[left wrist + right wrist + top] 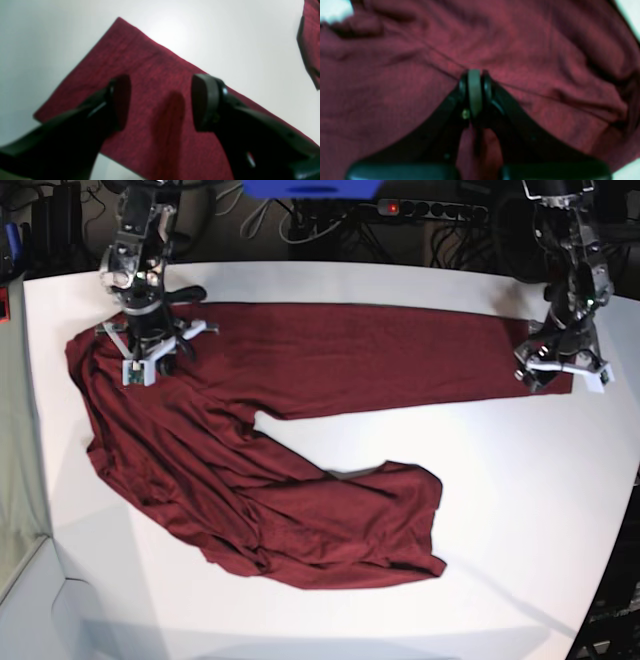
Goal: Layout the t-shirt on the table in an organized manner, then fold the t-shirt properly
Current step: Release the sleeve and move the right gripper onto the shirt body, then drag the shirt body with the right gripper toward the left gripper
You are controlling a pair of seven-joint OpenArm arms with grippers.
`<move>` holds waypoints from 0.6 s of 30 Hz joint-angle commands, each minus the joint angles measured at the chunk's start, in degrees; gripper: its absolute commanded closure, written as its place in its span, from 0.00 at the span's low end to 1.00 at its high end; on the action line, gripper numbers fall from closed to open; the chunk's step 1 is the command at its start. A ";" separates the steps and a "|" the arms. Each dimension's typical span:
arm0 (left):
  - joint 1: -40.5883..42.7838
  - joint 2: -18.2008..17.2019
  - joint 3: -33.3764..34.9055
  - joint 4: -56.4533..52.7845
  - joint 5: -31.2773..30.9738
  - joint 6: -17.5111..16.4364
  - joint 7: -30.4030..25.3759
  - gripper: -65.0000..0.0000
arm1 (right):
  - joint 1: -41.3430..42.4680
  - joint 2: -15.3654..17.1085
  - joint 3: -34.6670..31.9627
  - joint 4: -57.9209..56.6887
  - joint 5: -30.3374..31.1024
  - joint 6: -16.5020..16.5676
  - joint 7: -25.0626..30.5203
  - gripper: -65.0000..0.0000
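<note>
- Here the plain dark red t-shirt [270,450] of soft wrinkly fabric lies on the large flat white matte worktop [520,510], partly spread and partly bunched.
- One long band of the t-shirt runs flat along the far side of the worktop, from the left of the base view to the right. A wider, creased part goes from the left end toward the near middle and ends in a rumpled heap.
- The black right gripper [475,75] is at the left end of the band in the base view. Its jaws are pressed together, pinching a fold of the t-shirt [395,82], and thin creases run out from this point to both sides.
- The black left gripper [160,100] hangs over the other end of the band. Its jaws are spread apart, with the flat cloth [150,75] visible between them, and nothing is held.
- In the left wrist view, bare white worktop [250,50] surrounds this straight-edged end of the cloth.
</note>
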 commanded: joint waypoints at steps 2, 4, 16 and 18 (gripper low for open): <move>-0.36 -1.05 -0.26 0.72 -0.17 -0.01 -0.67 0.43 | -0.97 0.73 -0.07 0.34 0.21 0.19 0.10 1.00; -0.36 -1.05 -0.26 0.72 -0.17 -0.01 -0.67 0.43 | -2.38 0.73 -0.16 0.34 0.12 0.28 0.10 1.00; 0.08 -2.81 -0.35 1.33 -0.52 -0.01 -0.67 0.43 | -10.64 0.64 -0.51 3.68 0.21 0.28 0.19 1.00; 0.08 -2.81 -0.70 1.42 -0.34 -0.01 -0.67 0.43 | -11.96 0.38 -0.60 6.23 0.21 0.37 0.19 1.00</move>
